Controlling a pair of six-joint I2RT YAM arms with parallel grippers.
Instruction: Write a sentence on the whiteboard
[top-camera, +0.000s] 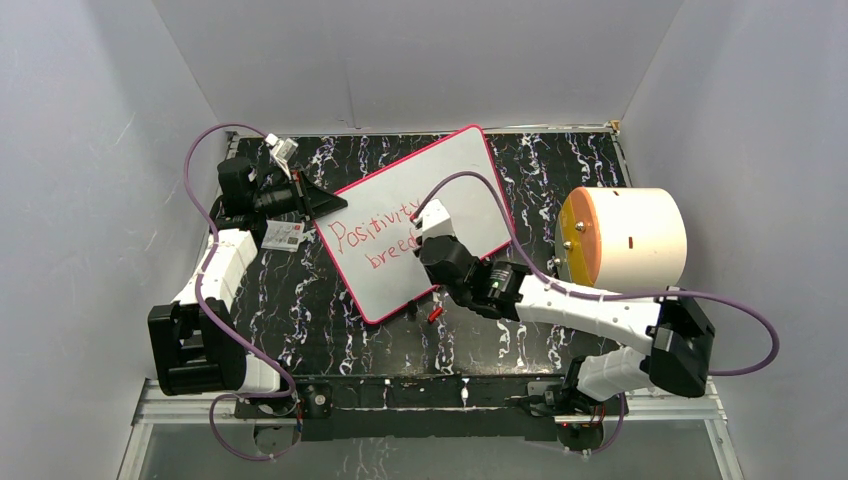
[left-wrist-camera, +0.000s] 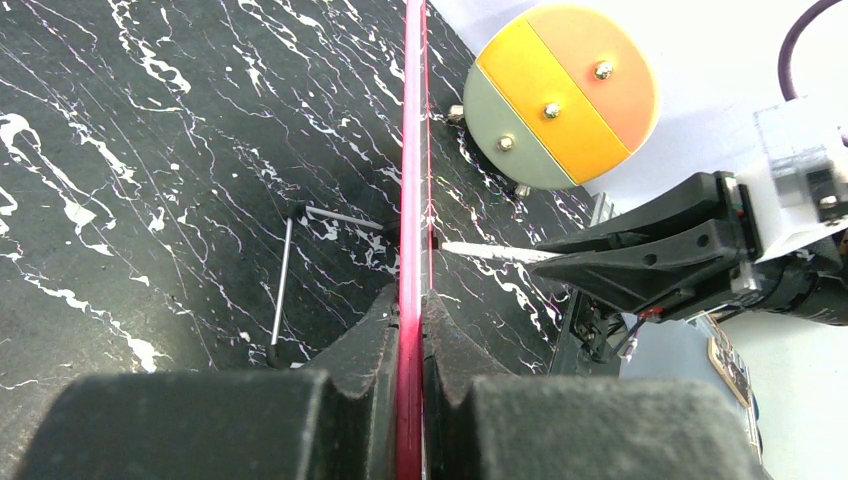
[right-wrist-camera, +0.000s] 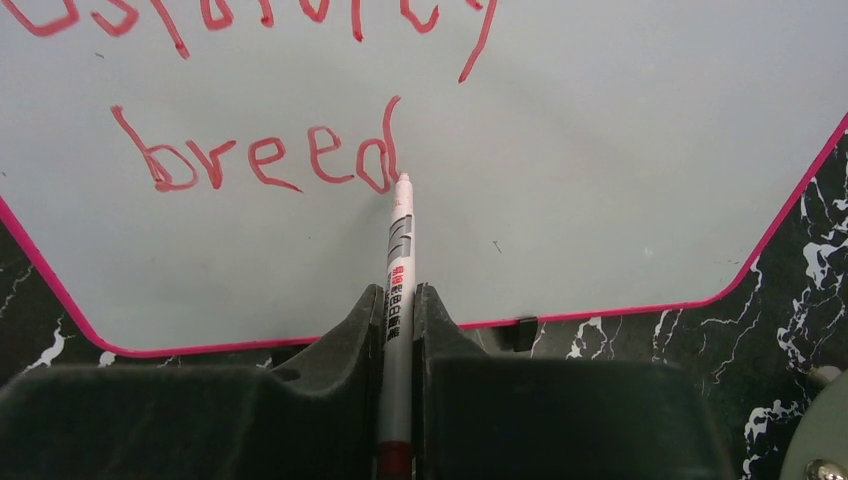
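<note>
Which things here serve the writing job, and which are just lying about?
In use: whiteboard; red writing; marker.
Lying about: drum; printed card; small red piece by the board.

One whiteboard (top-camera: 462, 188), one marker (right-wrist-camera: 400, 262); one red cap (top-camera: 435, 314) — one drum (top-camera: 632, 240)

White links (top-camera: 590, 305), black joints (top-camera: 688, 352), purple cables (top-camera: 468, 174), black right pincer (right-wrist-camera: 398, 293)

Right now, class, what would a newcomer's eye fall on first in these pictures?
The red writing, "Positivity breed", on the whiteboard mid-table. The right gripper holds a marker with its tip at the final d, while the left gripper clamps the board's pink edge.
</note>
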